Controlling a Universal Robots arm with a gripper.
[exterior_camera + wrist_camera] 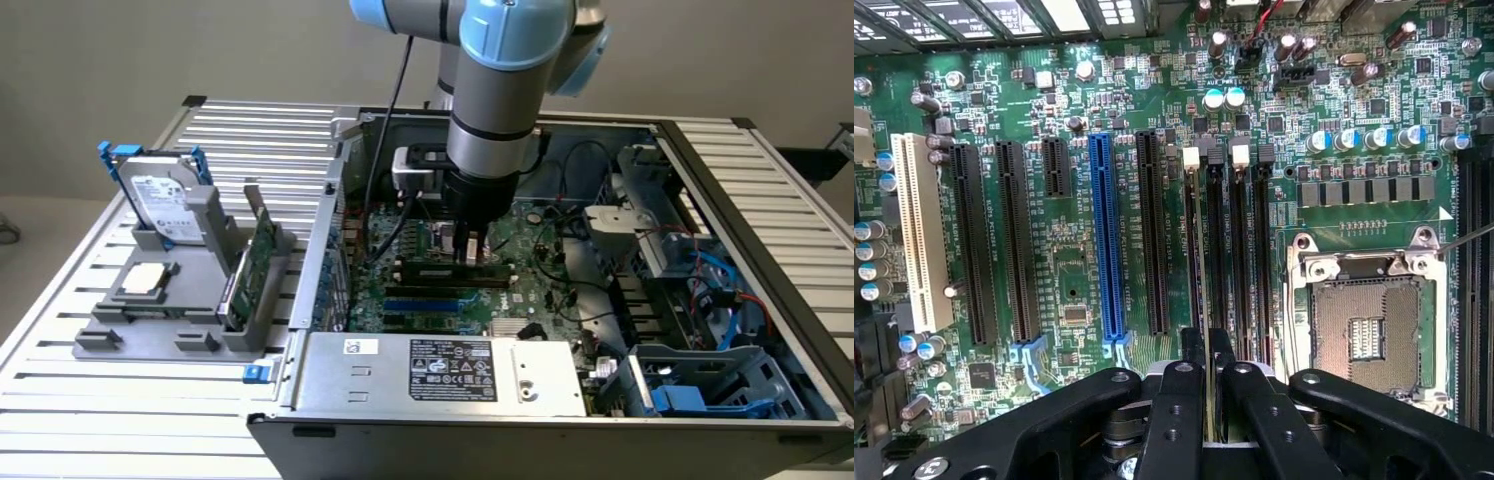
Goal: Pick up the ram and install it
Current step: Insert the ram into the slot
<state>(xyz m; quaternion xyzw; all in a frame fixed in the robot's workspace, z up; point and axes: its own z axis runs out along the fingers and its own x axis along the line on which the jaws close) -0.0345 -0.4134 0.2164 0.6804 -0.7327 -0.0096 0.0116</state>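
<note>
**Memory goes in:** A Universal Robots arm [497, 100] reaches straight down into an open computer case [767, 250]. Its wrist is vertical over the motherboard [541, 290] and its gripper [467, 250] sits low among the slots. The black fingers [1174, 410] are closed on the ram [1200, 300]. From the wrist it shows edge-on as a thin pale line running lengthwise over a memory slot [1212, 250], one end by a white latch [1191, 157]. The stick stands upright between the blue expansion slot [1106, 240] and the processor socket [1364, 320]. Whether its lower edge touches the slot cannot be told.

The pick-up is done, and the work appears to be at the install step, with the ram lined up at its slot. Seating it, on this evidence, calls for the board to run parallel with the slot and for even downward pressure at both ends, so the latches can close.

In the exterior view a grey holder [200, 310] sits outside the case at about nine o'clock from the gripper. It carries a hard drive [163, 205] in a blue bracket and a small silver processor chip [144, 283]. The power supply [441, 370] lies at six o'clock.
</note>
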